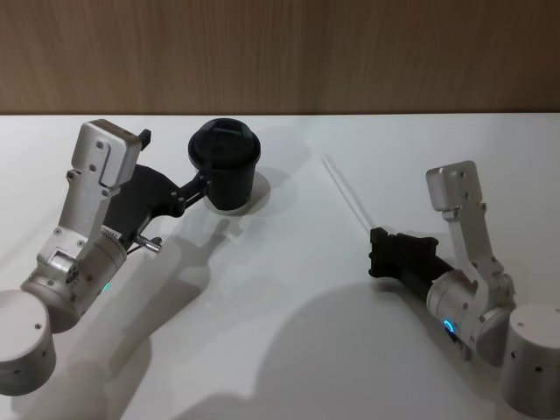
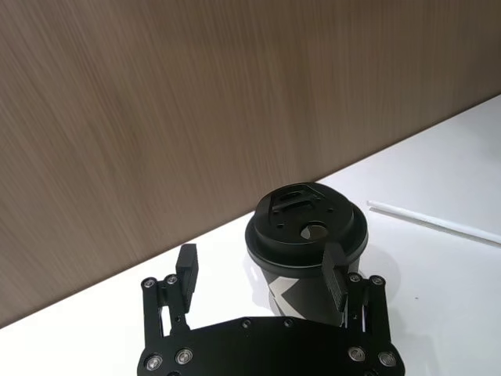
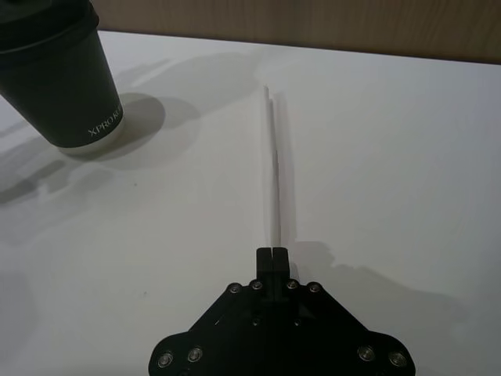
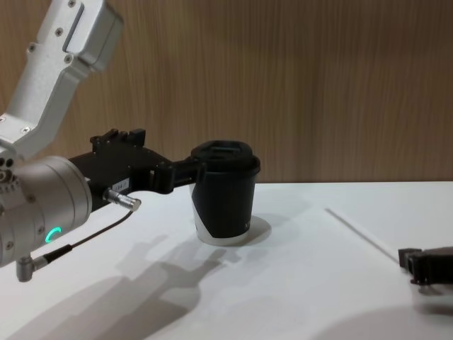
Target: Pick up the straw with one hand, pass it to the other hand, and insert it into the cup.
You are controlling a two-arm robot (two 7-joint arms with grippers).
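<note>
1. The head camera is looking forward and down from high up, taking in the white surface [image 1: 289, 341] widely, with the wooden wall [image 1: 280, 52] along its far edge.
2. The chest camera is sitting lower, looking across the surface from the side, so the cup [image 4: 225, 202] is showing in profile against the wall.
3. The left wrist camera is riding just behind the left claw [image 2: 260, 258], facing the wall, with the cup close up.
4. The right wrist camera is riding behind the right claw [image 3: 272, 252], looking along the straw [image 3: 272, 157].
5. All four views are sharing the cup and the straw.
</note>
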